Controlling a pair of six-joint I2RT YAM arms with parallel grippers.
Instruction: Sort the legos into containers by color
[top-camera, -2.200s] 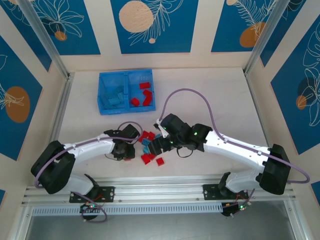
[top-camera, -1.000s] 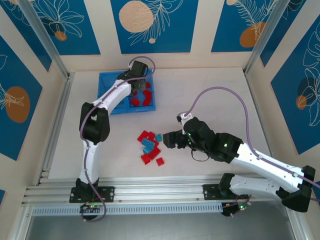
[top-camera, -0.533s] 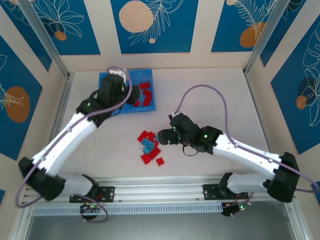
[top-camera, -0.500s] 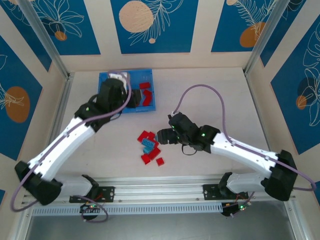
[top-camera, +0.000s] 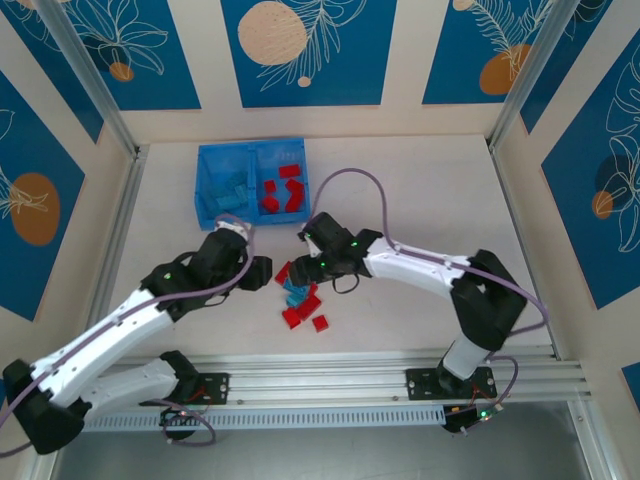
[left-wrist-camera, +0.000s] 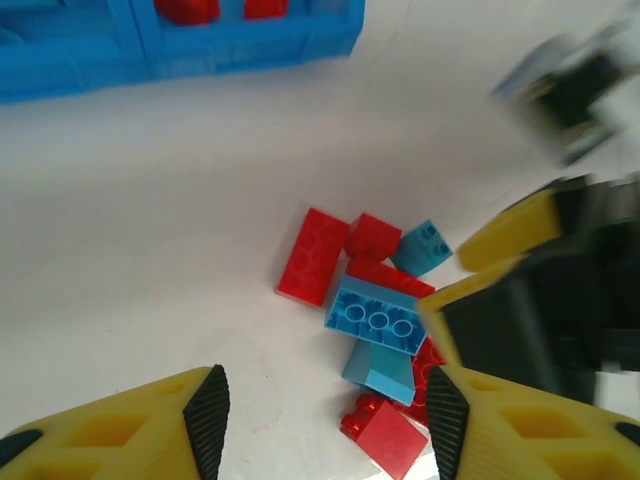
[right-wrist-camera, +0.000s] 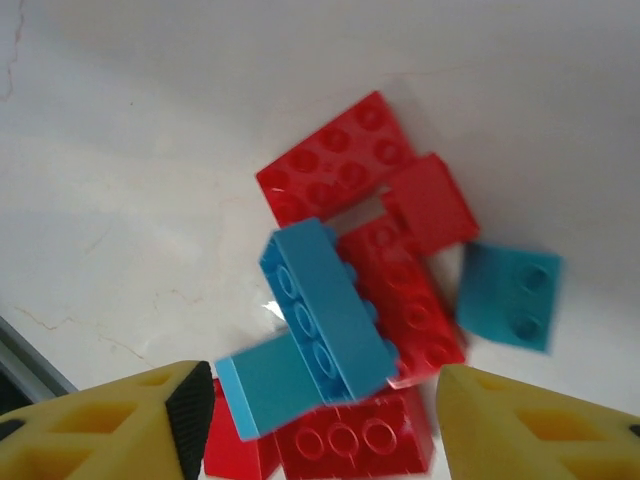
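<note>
Loose legos, red and light blue, lie heaped on the table (top-camera: 300, 297). In the left wrist view a long blue brick (left-wrist-camera: 378, 317) lies on its side over a blue sloped brick (left-wrist-camera: 380, 372), with red bricks (left-wrist-camera: 315, 255) around them. My left gripper (top-camera: 264, 273) (left-wrist-camera: 325, 432) hovers open at the heap's left edge, holding nothing. My right gripper (top-camera: 305, 267) (right-wrist-camera: 320, 415) hangs open straight above the heap, its fingers either side of the long blue brick (right-wrist-camera: 330, 312) without touching it. The containers are one blue bin (top-camera: 204, 190): blue bricks (top-camera: 233, 195) on the left, red bricks (top-camera: 283, 193) on the right.
The two grippers sit close together over the heap; the right one's yellow fingers (left-wrist-camera: 497, 235) show at the right of the left wrist view. The bin's front wall (left-wrist-camera: 200, 55) lies beyond the heap. Bare table stretches to the right (top-camera: 440, 200).
My left arm has swung from the bin back down to the heap's left side. My right gripper has slid left onto the heap and its jaws have narrowed.
</note>
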